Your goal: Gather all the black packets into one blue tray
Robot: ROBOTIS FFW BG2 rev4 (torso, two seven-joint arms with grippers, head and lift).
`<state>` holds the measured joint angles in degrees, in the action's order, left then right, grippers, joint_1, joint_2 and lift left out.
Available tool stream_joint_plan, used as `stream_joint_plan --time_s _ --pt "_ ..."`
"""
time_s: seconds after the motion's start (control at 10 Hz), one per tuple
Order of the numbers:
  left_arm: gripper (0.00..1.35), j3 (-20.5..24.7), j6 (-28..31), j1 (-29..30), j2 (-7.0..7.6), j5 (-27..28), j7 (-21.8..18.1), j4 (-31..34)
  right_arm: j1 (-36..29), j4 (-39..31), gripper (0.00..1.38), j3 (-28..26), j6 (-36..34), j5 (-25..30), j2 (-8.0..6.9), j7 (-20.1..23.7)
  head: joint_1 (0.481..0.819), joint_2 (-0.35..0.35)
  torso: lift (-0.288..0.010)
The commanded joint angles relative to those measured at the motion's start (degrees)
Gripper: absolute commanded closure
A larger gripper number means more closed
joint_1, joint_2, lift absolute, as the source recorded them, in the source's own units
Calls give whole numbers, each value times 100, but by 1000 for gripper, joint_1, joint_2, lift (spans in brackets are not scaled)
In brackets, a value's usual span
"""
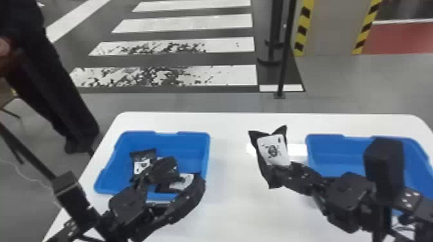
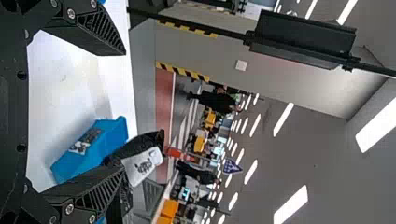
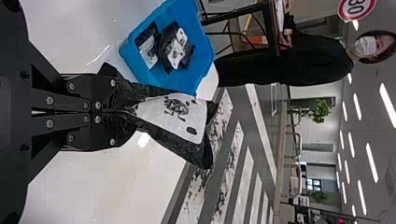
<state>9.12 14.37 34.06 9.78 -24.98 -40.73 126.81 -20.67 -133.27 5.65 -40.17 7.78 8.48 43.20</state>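
White-topped bench (image 1: 238,212) carries a left blue tray (image 1: 129,138) and a right blue tray (image 1: 325,151). Right pincer (image 1: 283,172) is clenched on a black packet (image 1: 272,149), between the trays. Left pincer (image 1: 188,173) stands released, fingers apart, near the left blue tray, where other black packets (image 1: 143,164) lie.

2 blue trays (image 1: 208,151) | 5+ black packets (image 1: 273,150) | 1 white table (image 1: 235,206) | 2 end effectors (image 1: 283,171)
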Motion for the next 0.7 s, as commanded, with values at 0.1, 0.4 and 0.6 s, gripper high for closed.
stream_joint_plan --time_s 0.1,0.4,0.6 --pt "162 -444 405 -776 42 -530 -93 -623 14 -54 1279 144 37 125 31 180 695 109 -110" --pt "171 -1038 475 -1620 85 -1181 -181 -1621 85 -208 1279 406 52 365 110 444 695 73 -110" --pt "182 -1301 545 -1972 103 -1490 -251 -1917 141 -236 1279 532 52 491 137 567 695 54 -110"
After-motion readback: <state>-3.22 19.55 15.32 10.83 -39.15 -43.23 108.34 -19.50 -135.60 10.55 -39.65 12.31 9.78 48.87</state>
